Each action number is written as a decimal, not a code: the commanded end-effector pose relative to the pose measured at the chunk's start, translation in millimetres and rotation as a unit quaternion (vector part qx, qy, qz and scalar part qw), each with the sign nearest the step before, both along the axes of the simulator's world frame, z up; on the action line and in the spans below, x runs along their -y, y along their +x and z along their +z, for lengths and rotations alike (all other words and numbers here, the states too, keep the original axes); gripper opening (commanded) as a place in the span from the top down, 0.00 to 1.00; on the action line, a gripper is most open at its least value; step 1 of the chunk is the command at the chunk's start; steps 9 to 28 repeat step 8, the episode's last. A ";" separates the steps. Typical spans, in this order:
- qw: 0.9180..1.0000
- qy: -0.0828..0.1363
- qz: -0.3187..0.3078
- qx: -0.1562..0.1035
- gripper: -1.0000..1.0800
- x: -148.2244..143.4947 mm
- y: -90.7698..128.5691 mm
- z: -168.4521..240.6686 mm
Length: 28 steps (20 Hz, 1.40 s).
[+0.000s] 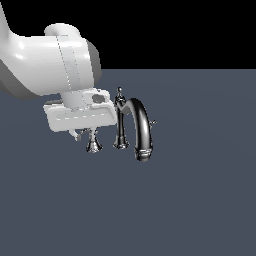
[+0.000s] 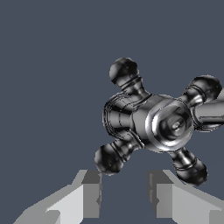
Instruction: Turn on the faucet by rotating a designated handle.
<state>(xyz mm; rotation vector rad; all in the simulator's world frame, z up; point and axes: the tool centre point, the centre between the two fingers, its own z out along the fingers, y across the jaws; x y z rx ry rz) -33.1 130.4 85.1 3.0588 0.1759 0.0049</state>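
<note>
You have the gripper (image 2: 124,192) open, its fingers (image 2: 92,192) apart and holding nothing, right above the handle (image 2: 151,122). This handle stands at the exterior view's left of the faucet (image 1: 135,127), so one spoke can be pushed.

The faucet (image 1: 136,127) and its cross handle (image 2: 155,121) are dark, glossy chrome with white highlights. The gripper (image 2: 124,194) is white-grey. The floor (image 1: 200,200) is uniform slate blue.
</note>
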 end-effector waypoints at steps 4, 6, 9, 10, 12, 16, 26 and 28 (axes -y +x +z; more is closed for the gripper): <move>0.993 -0.007 0.105 0.056 0.13 11.0 60.4 -4.6; 0.977 0.002 0.202 0.068 0.23 -72.4 41.3 -1.9; 0.980 -0.002 0.185 0.068 0.19 -61.2 40.2 -4.7; 0.980 -0.002 0.185 0.068 0.19 -61.2 40.2 -4.7; 0.980 -0.002 0.185 0.068 0.19 -61.2 40.2 -4.7; 0.980 -0.002 0.185 0.068 0.19 -61.2 40.2 -4.7; 0.980 -0.002 0.185 0.068 0.19 -61.2 40.2 -4.7; 0.980 -0.002 0.185 0.068 0.19 -61.2 40.2 -4.7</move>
